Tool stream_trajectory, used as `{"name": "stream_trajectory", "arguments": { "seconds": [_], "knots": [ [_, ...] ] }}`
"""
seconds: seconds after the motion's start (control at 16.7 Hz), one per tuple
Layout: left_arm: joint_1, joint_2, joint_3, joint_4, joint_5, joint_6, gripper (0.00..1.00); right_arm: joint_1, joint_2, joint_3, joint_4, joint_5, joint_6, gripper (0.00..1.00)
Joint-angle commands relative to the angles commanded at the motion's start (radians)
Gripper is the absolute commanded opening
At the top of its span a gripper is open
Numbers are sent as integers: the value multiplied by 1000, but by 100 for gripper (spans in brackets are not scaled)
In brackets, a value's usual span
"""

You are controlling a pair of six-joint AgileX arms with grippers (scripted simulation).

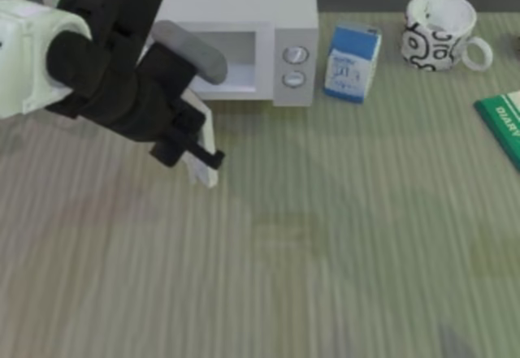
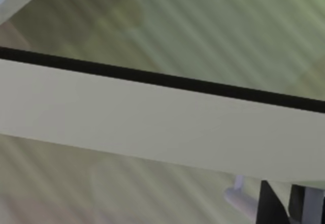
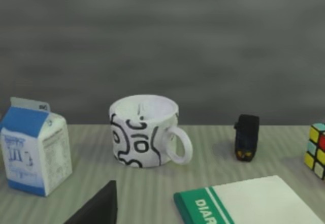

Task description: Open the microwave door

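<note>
Door swung out on its hinge; your left gripper (image 1: 203, 157) is at its free edge.

Nearest you, the left gripper sits on the outer edge of the microwave door (image 1: 205, 143), which stands out from the cabinet with the cavity exposed; whether the fingers clamp the edge you cannot tell. Behind it, the microwave (image 1: 268, 17) stands at the table's far left. Judge the door light, stiff and smooth: take it at the handle edge, farthest from the hinge. The left wrist view shows the door's edge (image 2: 152, 120), close up. Only the right wrist view shows a mug (image 3: 144, 131) and a milk carton (image 3: 35, 148) side on; a finger of the right gripper shows at its bottom edge.
</note>
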Motion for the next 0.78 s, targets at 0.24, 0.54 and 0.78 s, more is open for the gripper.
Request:
{"name": "stream_trajectory", "arguments": {
  "seconds": [0.24,0.54,0.78],
  "knots": [
    [0,0,0,0,0,0,0,0,0,0,0,0,0,100],
    [0,0,0,0,0,0,0,0,0,0,0,0,0,100],
    [10,-5,-5,-5,21,29,0,0,0,0,0,0,0,100]
  ]
}}
